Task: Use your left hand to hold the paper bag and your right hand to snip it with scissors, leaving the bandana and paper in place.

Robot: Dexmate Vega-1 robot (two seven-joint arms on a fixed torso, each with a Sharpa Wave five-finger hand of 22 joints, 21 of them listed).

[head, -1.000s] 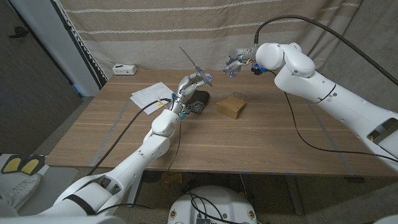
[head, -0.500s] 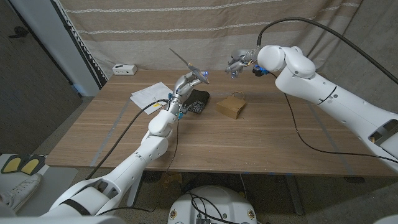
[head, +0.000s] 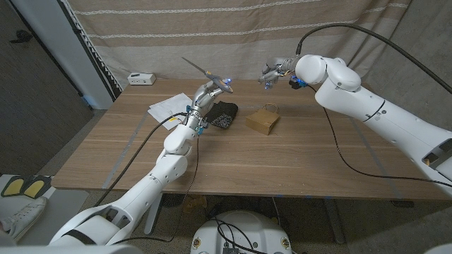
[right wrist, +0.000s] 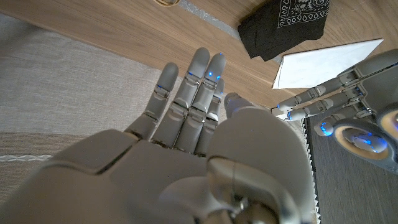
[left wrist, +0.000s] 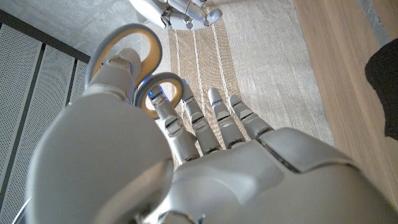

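The brown paper bag (head: pixel 263 121) stands on the table, right of the black bandana (head: pixel 222 114) and the white paper (head: pixel 169 107). My left hand (head: pixel 208 92) is raised over the bandana and holds the scissors (head: pixel 199 70), blades pointing up and to the left. In the left wrist view my left hand (left wrist: pixel 205 155) has its thumb and a finger through the yellow-grey scissors handles (left wrist: pixel 134 68). My right hand (head: pixel 272 70) hovers above and behind the bag, fingers stretched out and holding nothing. The right wrist view shows my right hand (right wrist: pixel 193 143), the bandana (right wrist: pixel 289 18) and the paper (right wrist: pixel 323 59).
A small white box (head: pixel 141 78) sits at the table's far left corner. A striped curtain (head: pixel 233 35) hangs behind the table. A black cable (head: pixel 339 152) trails from my right arm across the right side of the table.
My left hand has swung the scissors further left, the blades tipping lower. My right hand has drifted slightly right.
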